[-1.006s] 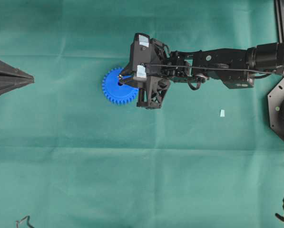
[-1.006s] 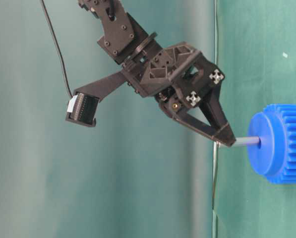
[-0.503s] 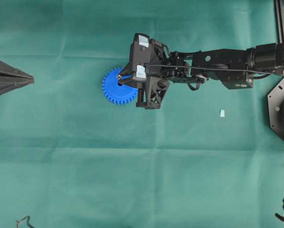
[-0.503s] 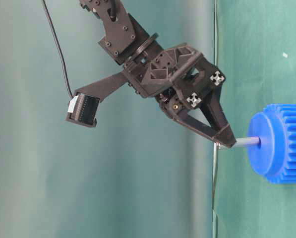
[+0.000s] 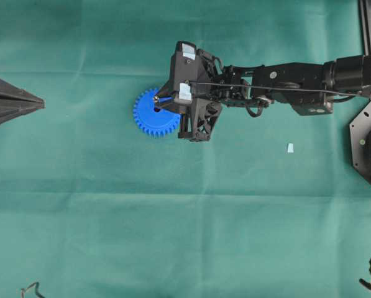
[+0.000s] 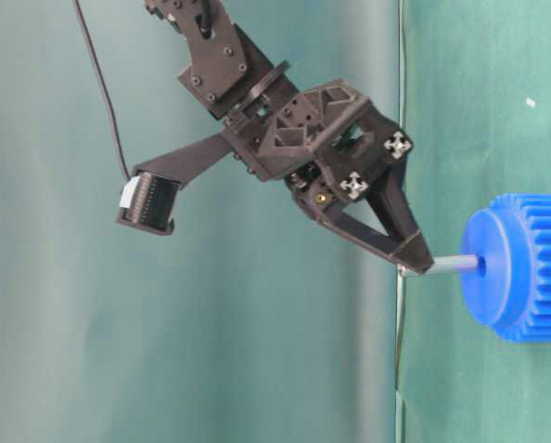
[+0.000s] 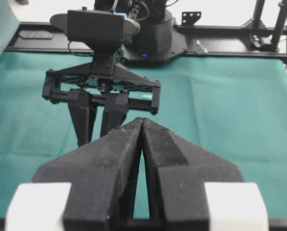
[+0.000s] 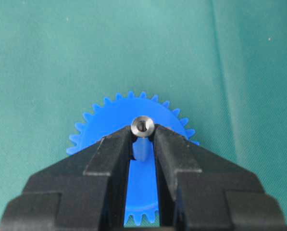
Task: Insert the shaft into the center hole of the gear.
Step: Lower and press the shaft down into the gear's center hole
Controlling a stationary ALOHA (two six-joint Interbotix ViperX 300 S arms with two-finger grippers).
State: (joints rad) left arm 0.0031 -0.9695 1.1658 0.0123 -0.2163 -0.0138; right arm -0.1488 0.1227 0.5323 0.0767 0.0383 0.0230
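The blue gear [image 5: 149, 118] lies flat on the green cloth. My right gripper [image 5: 158, 102] is over it, shut on the silvery shaft [image 6: 458, 264]. In the table-level view the shaft runs from the fingertips [image 6: 415, 258] to the centre of the gear's [image 6: 526, 268] raised hub and meets it there. In the right wrist view the shaft's round end [image 8: 143, 126] sits between the jaws [image 8: 143, 134], over the gear [image 8: 107, 122]. My left gripper [image 5: 41, 104] is shut and empty at the far left; its closed tips show in the left wrist view [image 7: 142, 121].
A small pale scrap [image 5: 290, 148] lies on the cloth right of the gear. The right arm [image 5: 284, 87] stretches in from the right edge. A black base plate [image 5: 365, 143] sits at the right edge.
My right gripper has shifted very slightly with the shaft. The shaft's far end stays at the gear's hub. The left gripper has not moved.
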